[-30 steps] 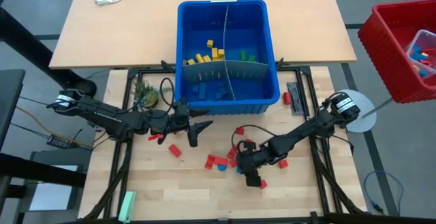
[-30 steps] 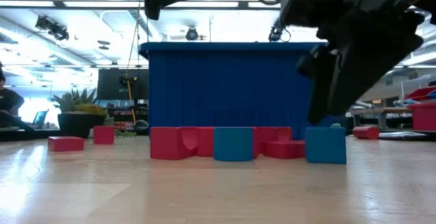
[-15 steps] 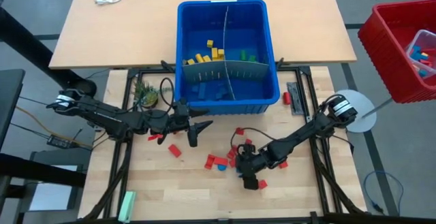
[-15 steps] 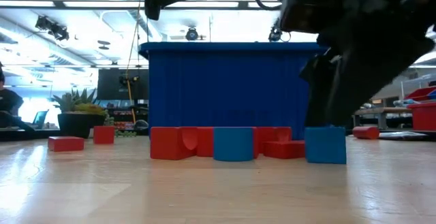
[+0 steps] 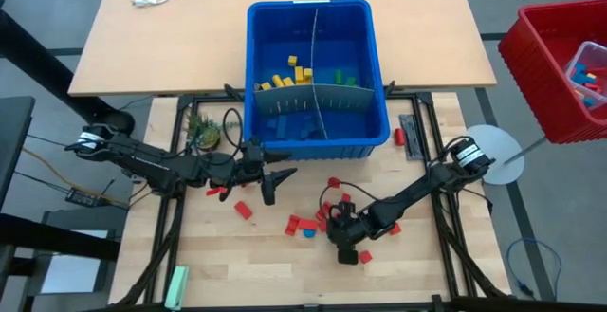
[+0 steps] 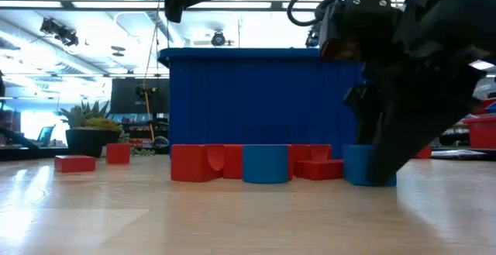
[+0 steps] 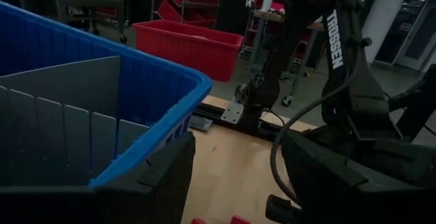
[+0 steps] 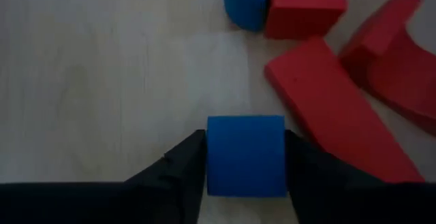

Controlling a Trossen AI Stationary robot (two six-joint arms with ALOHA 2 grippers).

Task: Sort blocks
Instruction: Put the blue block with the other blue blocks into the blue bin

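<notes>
Blue block [image 8: 245, 155] sits between right end effector [image 8: 245, 169] fingers (closing on it); lift straight, clearing red neighbours [image 8: 327, 108].

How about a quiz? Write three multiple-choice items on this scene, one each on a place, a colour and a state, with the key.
1. Where is the left hand?
A. Inside the bin
B. Above the table, near the bin's front left corner
C. Over the red crate

2. What colour are the blocks in the bin's far left compartment?
A. Red
B. Yellow
C. Blue

3. How is the blue block at the right hand?
A. Resting on the table between the fingers
B. Lifted above the bin
C. Lying in the bin

Key:
1 B: the high view shows the left hand over the table, just in front of the bin.
2 B: yellow blocks lie there.
3 A: the blue block sits on the wood, with the right hand around it.
</notes>
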